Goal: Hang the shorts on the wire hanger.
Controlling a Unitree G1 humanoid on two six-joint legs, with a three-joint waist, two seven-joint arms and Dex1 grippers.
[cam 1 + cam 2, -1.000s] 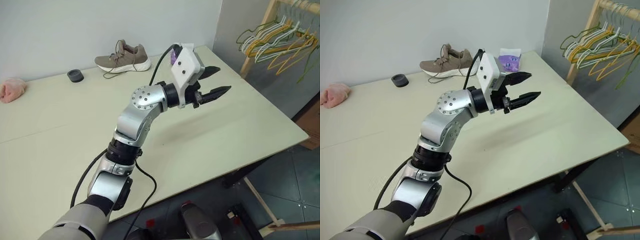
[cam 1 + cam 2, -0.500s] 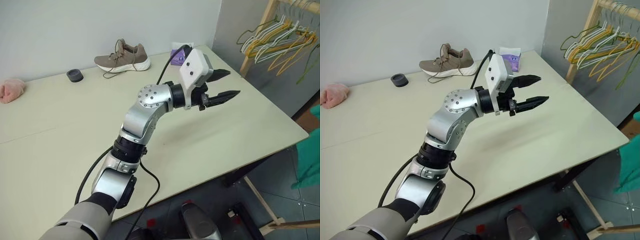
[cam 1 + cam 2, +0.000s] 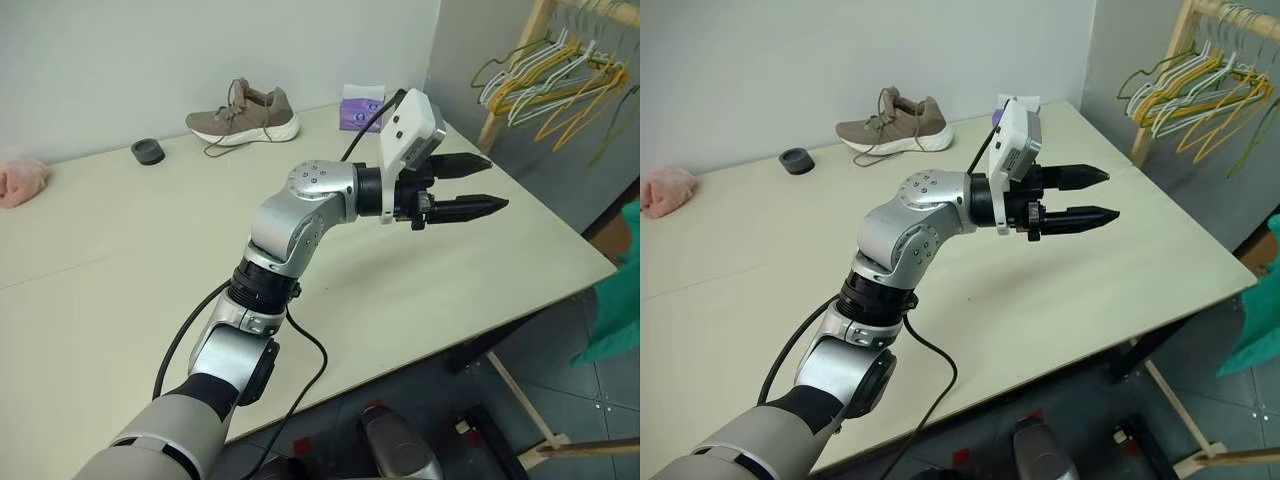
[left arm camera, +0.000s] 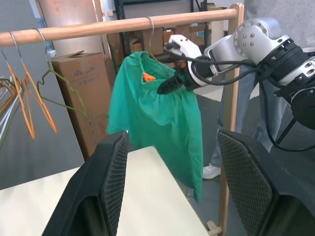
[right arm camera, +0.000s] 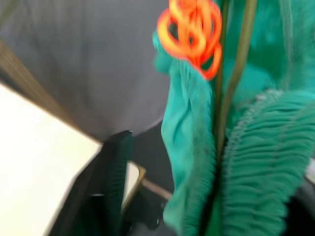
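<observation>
The left gripper is held out level above the table with its 2 black fingers apart and nothing between them. Its fingertips point past the table's right edge, towards the shorts, which are well apart from them and beyond that edge. In the left wrist view the 2 fingers frame the hanging fabric far ahead of them.

The teal-green shorts hang by their gathered waistband on the wire hanger, whose hook goes over a wooden rail. The rest of the fabric drops straight down below the rail. The orange drawstring end sits at the waistband.

The right gripper is up at that waistband, just beside the drawstring end, and 1 dark fingertip touches the fabric. In its own wrist view the fingers are apart. The 1 finger that shows plainly stands clear of the cloth with a gap beside it. The gathered waistband and the thin olive wire run through the space ahead of the fingers, with the orange loops just past them. I cannot tell whether the other finger touches the fabric.

Behind the left fingers on the table are a tan shoe and a purple tissue pack. A bunch of yellow, white and pale green hangers hangs beyond the fingertips.
</observation>
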